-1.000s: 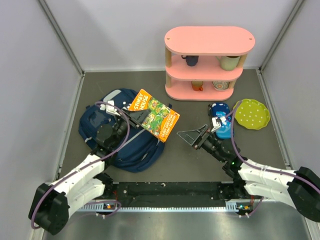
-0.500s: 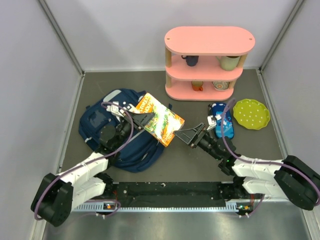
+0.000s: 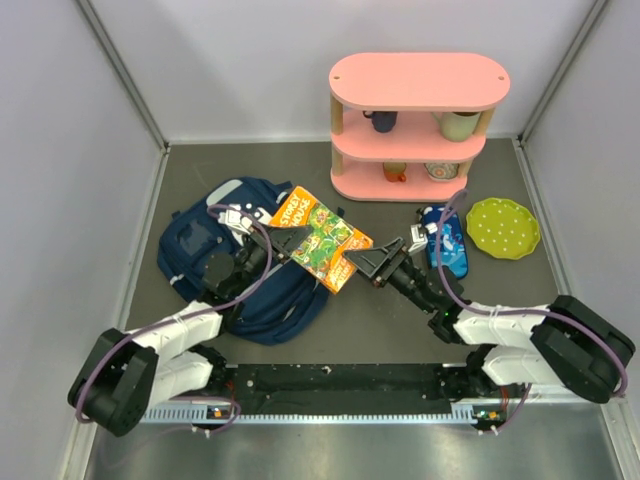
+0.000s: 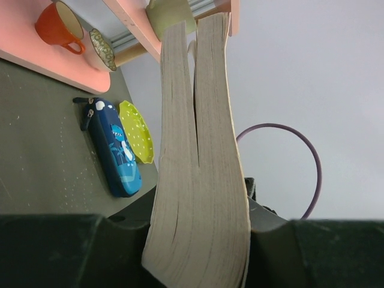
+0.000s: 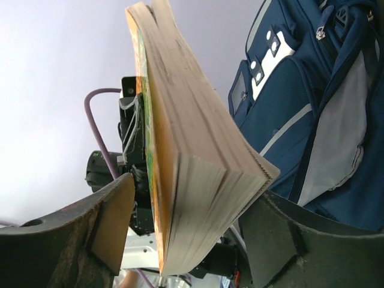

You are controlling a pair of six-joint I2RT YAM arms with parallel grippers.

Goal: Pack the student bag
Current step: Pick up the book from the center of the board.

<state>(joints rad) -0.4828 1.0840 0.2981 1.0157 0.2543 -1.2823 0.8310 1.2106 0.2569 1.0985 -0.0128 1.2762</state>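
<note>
Right gripper point(image 3: 366, 262) has moved in: jaws straddle book point(image 3: 322, 238) corner, narrowing, not yet clamped. Left gripper point(image 3: 283, 238) keeps book pinched, lifted. Handover likely. Student bag point(image 3: 190, 245) lies left of centre.

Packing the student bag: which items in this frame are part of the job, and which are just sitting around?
In the job: student bag; book, clamped by left gripper, right gripper straddling its corner.
Lying about: pink shelf with cups; green plate; blue pencil case, possibly packed later.
</note>
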